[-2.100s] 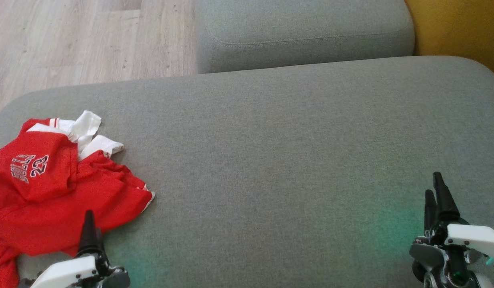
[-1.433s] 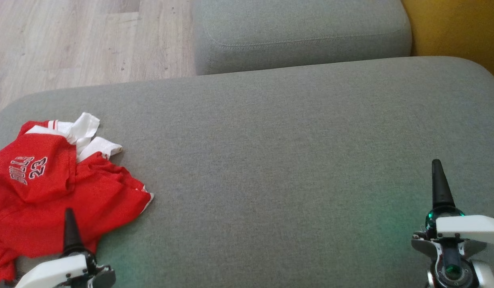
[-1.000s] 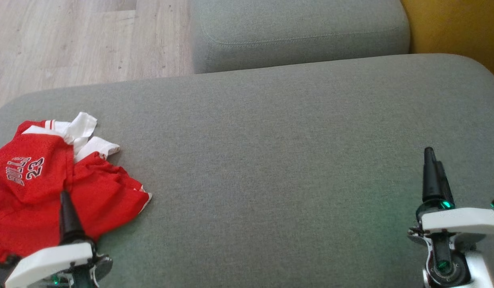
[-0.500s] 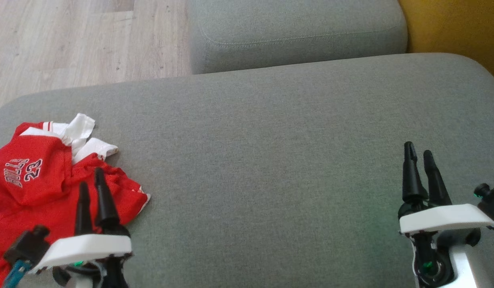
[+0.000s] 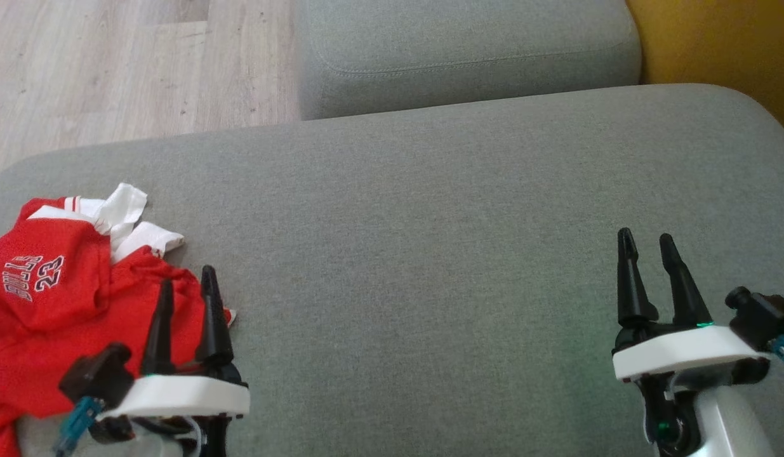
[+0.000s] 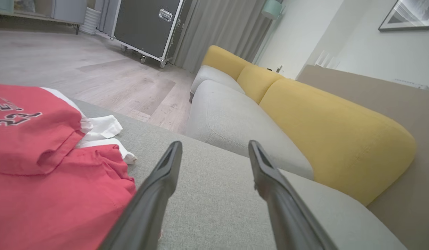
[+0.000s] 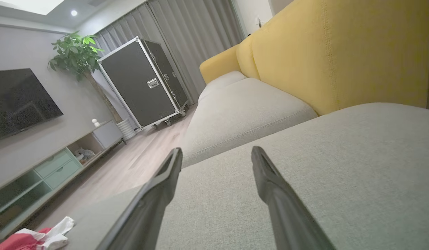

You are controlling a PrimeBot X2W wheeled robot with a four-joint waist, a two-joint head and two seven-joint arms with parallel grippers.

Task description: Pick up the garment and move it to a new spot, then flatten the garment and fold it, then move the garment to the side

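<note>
Since two seconds back, both wrists have rolled, so each pincer now shows me two prongs instead of one edge-on. The left gripper [image 5: 187, 277] has come forward over the garment's near right edge. The right gripper [image 5: 645, 236] has come forward over bare cushion. The head camera drifted a little too, so the garment's slide in frame is the camera's, not its own.

Left pincer: spread wide, empty. Right pincer: spread wide, empty, well apart from the cloth.

Garment [image 5: 55, 317]: crumpled heap at the left end of the grey seat cushion [image 5: 430, 254], partly past the frame's left edge. Not yet lifted.

Step in hand, my reading: the first pick. I'd lower the left pincer onto a raised ridge of red cloth rather than a flat patch. Then pinch one fold and lift straight up before carrying it toward the open middle. Risk: nipping the upholstery along with it.

Materials: the red cloth looks thin and limp, with soft creases. White trim [image 5: 128, 206] is bunched at the far side, and there is a printed number [image 5: 46, 282]. The cushion is a coarse weave with rounded corners, and would likely drag on cloth pulled across it.
</note>
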